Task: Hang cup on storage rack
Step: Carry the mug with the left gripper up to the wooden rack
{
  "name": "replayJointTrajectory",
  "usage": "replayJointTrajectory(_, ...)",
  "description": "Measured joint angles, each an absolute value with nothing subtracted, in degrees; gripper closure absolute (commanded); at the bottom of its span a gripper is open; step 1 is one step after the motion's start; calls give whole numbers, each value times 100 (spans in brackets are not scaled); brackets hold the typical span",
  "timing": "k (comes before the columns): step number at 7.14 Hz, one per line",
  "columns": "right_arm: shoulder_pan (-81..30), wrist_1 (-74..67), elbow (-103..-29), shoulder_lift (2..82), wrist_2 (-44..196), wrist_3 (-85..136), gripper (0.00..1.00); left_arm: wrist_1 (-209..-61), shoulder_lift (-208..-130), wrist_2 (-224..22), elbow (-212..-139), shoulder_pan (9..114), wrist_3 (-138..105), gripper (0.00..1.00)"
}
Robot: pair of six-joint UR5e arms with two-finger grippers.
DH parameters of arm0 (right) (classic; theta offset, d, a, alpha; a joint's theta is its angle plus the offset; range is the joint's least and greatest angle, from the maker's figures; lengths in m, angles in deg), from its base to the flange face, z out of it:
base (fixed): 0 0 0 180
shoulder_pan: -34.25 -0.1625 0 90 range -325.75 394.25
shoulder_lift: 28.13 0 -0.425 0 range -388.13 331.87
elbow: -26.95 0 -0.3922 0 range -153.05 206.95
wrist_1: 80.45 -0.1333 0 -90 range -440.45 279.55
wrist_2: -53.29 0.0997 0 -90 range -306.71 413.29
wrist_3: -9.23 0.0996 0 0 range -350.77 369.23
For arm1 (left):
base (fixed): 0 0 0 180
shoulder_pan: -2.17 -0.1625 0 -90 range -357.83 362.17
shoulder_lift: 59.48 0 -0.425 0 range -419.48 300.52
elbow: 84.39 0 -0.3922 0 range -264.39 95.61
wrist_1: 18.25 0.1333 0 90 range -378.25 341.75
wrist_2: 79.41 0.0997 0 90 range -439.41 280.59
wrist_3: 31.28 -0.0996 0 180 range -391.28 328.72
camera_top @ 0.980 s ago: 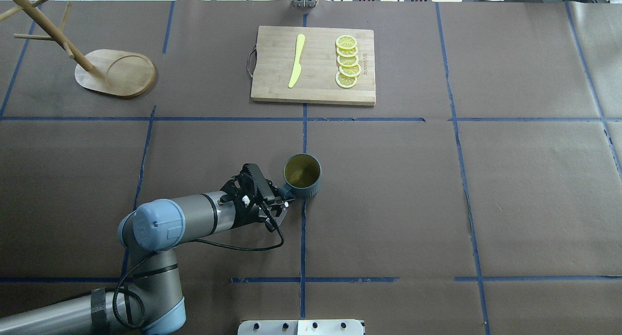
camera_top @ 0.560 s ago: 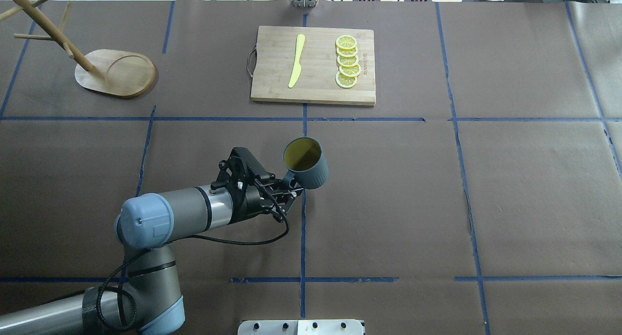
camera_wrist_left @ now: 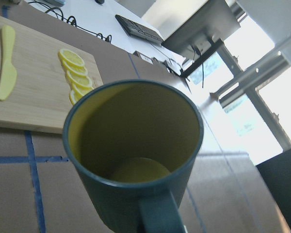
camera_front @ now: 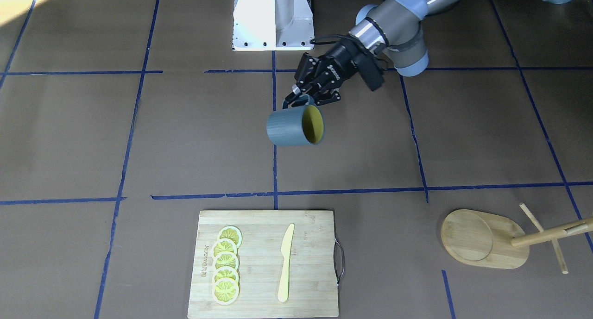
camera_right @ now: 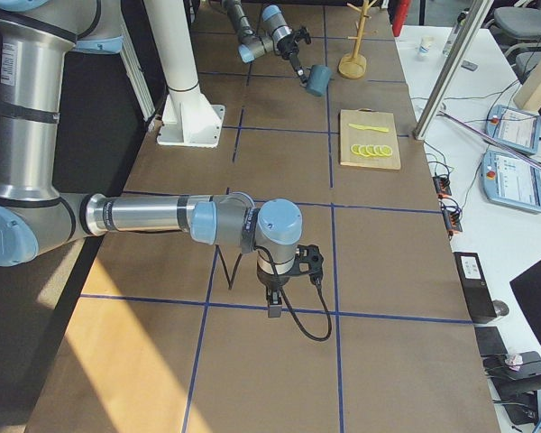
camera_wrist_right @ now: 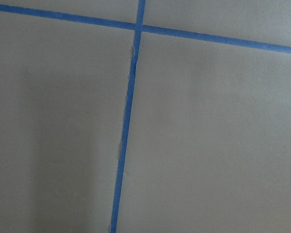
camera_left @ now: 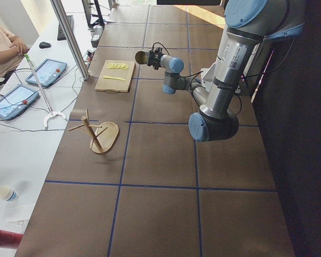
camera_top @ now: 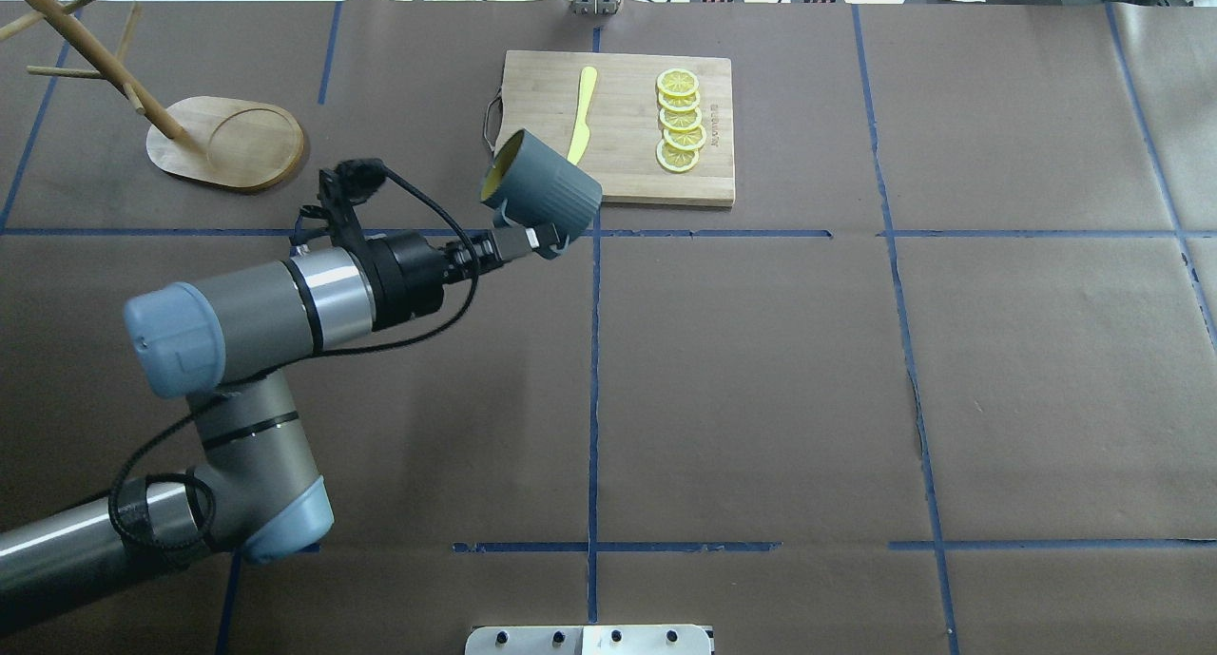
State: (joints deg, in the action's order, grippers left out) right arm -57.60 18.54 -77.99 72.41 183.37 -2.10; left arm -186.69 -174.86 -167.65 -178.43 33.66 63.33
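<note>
One gripper is doing the work: your left gripper (camera_top: 544,243) is clamped on the loop handle of the cup (camera_top: 549,189), one finger on each side of the loop. Read the clock on the overhead view, with 12 at the table's far edge.

The cup is off the table (camera_top: 761,398) and lies tipped on its side in the air. Its mouth faces about 10 o'clock and its handle points to about 6, where the fingers hold it. From your left wrist camera you look straight into its yellow-green inside, with the handle at the bottom of that view. The left arm reaches in from about 8 o'clock.

From the cup, the storage rack (camera_top: 228,144) stands well apart, between 9 and 10 o'clock. Its oval base is flat on the table and its post and pegs rise at the base's 9 o'clock end. No cup hangs on it.

At about 1 o'clock from the cup lies a cutting board (camera_top: 627,178). In the overhead view the raised cup covers the board's near left corner. On the board you see a yellow knife (camera_top: 580,118) and a row of lemon slices (camera_top: 680,123).

Your right gripper (camera_right: 272,305) points down at the table near a blue tape line (camera_wrist_right: 126,145). You cannot tell whether its fingers are parted or closed.
</note>
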Motion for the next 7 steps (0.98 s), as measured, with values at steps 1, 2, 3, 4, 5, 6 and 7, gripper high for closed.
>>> replayJointTrajectory(1, -5760, 1822, -7799, 7242, 18337, -209, 0, -18850, -17479, -16773, -17831, 3741, 7604, 100)
replayJointTrajectory(2, -5760, 1783, -7799, 7241, 18337, -207, 0, -18970, -17472, -16774, -17786, 4182, 8829, 100)
replayJointTrajectory(3, -5760, 1763, -7799, 7242, 18337, -208, 0, -19028, -17466, -16771, -17691, 4664, 9898, 99)
replayJointTrajectory(4, -5760, 1750, -7799, 7242, 18337, -210, 0, -19113, -17464, -16768, -17520, 5111, 10796, 98)
replayJointTrajectory(5, -5760, 1742, -7800, 7240, 18337, -210, 0, -19363, -17459, -16766, -17229, 5481, 11521, 98)
replayJointTrajectory(6, -5760, 1739, -7807, 7236, 18337, -210, 0, -19827, -17446, -16763, -16796, 5749, 12090, 98)
replayJointTrajectory(7, -5760, 1738, -7812, 7234, 18337, -211, 0, -20395, -17430, -16757, -16294, 5933, 12507, 98)
